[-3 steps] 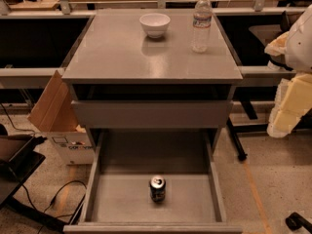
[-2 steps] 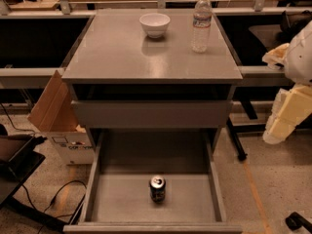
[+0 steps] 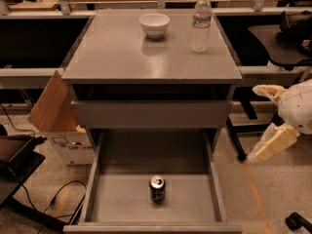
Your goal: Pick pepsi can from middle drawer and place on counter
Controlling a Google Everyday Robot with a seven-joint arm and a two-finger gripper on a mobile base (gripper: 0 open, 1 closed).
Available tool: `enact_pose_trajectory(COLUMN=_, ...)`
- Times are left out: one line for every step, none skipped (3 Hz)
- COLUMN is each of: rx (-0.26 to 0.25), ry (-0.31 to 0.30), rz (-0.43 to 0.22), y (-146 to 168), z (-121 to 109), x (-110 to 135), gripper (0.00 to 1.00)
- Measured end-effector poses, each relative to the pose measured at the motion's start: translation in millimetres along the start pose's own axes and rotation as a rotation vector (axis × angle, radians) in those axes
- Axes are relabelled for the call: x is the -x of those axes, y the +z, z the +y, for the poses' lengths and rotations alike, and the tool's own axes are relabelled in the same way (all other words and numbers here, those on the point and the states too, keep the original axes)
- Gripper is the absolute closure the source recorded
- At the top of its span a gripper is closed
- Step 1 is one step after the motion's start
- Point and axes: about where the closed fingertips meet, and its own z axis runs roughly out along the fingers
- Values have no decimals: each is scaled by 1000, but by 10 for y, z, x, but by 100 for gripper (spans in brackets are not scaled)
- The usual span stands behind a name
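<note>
Hovering with the gripper (image 3: 272,131) out to the right of the open middle drawer (image 3: 122,204), above its level; it is wide open. Down and left from there to the pepsi can (image 3: 157,188), upright near the front wall, long axis vertical. Likely over the drawer's right wall first. Up-left on the counter (image 3: 117,57): bowl (image 3: 154,24) and water bottle (image 3: 201,26), well clear

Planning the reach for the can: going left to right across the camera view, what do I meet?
Cardboard box → can in the drawer → bottle on the counter → tool, out to the right of drawer and counter.
</note>
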Motion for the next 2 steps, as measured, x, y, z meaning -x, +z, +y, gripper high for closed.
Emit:
enact_pose_trajectory(rx=9, ry=15, rz=-216, y=436, z=-10, x=-219, gripper=0)
enact_pose_trajectory(rx=24, ry=33, rz=-343, y=745, z=82, x=-527, gripper=0)
